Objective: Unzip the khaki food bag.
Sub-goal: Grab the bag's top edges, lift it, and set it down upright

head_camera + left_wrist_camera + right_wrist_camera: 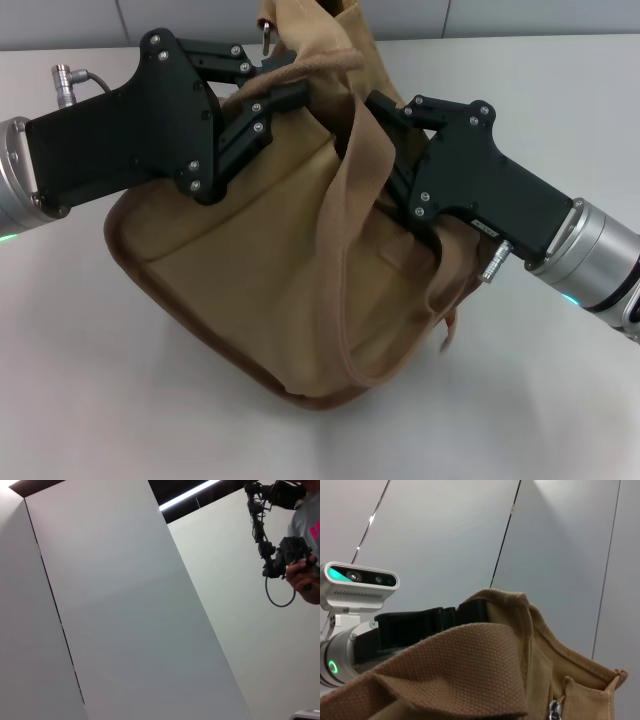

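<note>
Head view: left gripper (290,95) clamped on khaki food bag (260,280) top edge, bag tilted on table (80,400). Right gripper (385,150) against bag's right side, jaw state unclear. Right wrist view: bag canvas close-up.

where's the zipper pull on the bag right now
In the head view the metal zipper pull hangs at the top of the tan bag, just above the left claw; the right claw is on the bag's other side.
</note>
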Robot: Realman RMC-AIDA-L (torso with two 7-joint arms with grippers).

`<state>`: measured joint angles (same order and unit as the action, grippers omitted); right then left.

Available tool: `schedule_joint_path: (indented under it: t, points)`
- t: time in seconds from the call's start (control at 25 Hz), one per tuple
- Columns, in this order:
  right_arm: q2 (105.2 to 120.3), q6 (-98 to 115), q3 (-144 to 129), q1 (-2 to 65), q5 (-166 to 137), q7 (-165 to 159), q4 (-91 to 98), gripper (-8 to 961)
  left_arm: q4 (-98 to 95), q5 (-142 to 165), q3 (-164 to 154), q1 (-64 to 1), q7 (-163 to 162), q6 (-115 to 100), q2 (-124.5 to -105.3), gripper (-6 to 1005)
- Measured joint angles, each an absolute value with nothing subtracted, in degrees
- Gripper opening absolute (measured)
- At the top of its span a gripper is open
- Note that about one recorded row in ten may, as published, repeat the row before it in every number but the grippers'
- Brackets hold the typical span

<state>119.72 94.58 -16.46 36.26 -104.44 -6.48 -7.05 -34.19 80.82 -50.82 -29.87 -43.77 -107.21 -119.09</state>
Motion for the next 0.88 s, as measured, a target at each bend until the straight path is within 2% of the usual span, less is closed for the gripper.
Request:
schedule_joint_path:
  t: [0.64, 0.88]
  points:
    - [119.80, 94.2, -15.0, 36.8, -104.2, -7.8, -7.2, 149, -34.2, 80.8, -51.2, -29.7, -43.8, -107.2, -119.09, 91]
    - [119.79, 94.6, -14.9, 36.5, -104.3, -7.6, -7.5, 4, -34.2, 80.3, -51.2, -29.6, -43.7, -107.2, -119.09, 91]
